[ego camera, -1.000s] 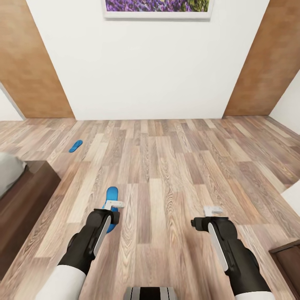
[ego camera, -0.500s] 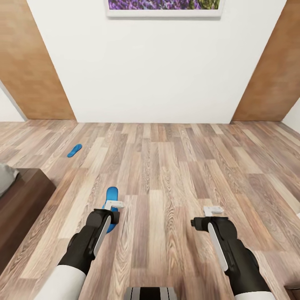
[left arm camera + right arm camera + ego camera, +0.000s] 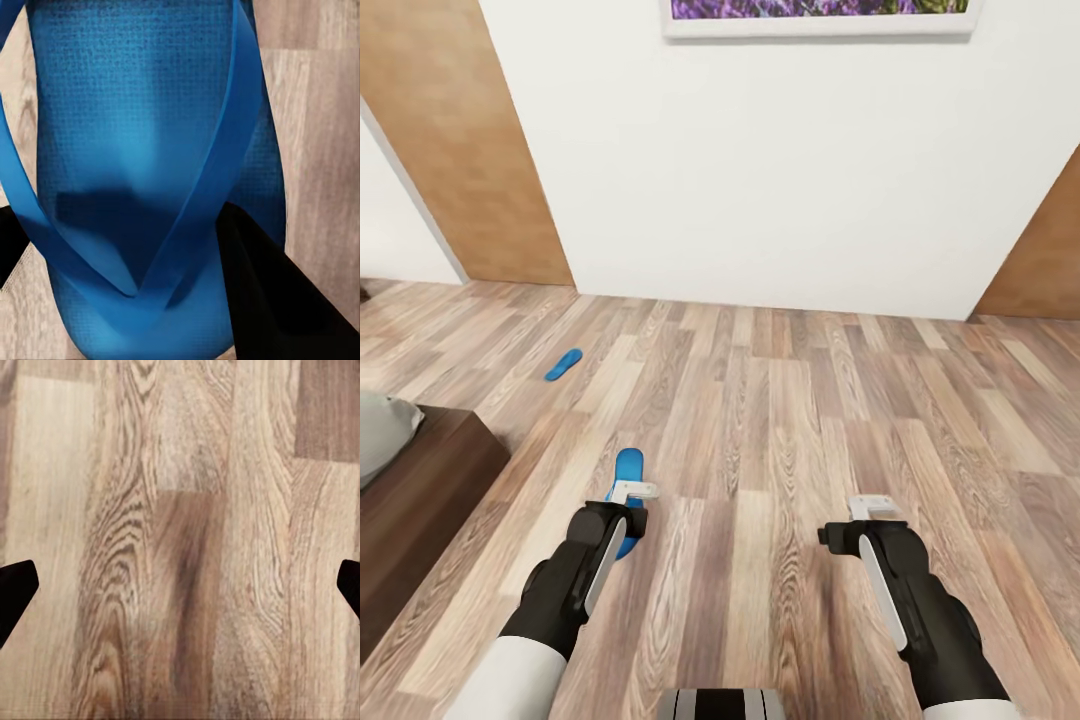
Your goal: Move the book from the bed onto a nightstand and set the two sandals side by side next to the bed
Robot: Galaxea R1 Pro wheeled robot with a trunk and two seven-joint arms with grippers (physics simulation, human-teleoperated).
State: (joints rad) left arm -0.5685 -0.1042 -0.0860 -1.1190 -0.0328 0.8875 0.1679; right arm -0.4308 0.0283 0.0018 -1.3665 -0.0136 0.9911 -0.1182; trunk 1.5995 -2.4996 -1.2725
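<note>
One bright-blue sandal (image 3: 628, 470) hangs just above the wood floor with my left gripper (image 3: 626, 520) shut on it. The left wrist view shows its sole and straps (image 3: 142, 150) close up, a dark finger (image 3: 277, 300) pressed against one side. The other sandal (image 3: 564, 364) lies on the floor farther ahead and to the left, near the wall. The bed's dark-brown frame (image 3: 420, 490) and a corner of its grey mattress (image 3: 380, 430) sit at the left edge. My right gripper (image 3: 873, 510) is open over bare floor, its fingertips (image 3: 15, 585) wide apart. The book is out of view.
A white wall (image 3: 760, 150) with a framed purple picture (image 3: 820, 15) stands ahead. Brown wood panels (image 3: 470, 150) flank it on both sides. Wood-plank floor (image 3: 810, 400) stretches between me and the wall.
The whole picture has shifted right, so the camera has turned left. Both arms keep their places in the view, and the left gripper still holds the sandal.
</note>
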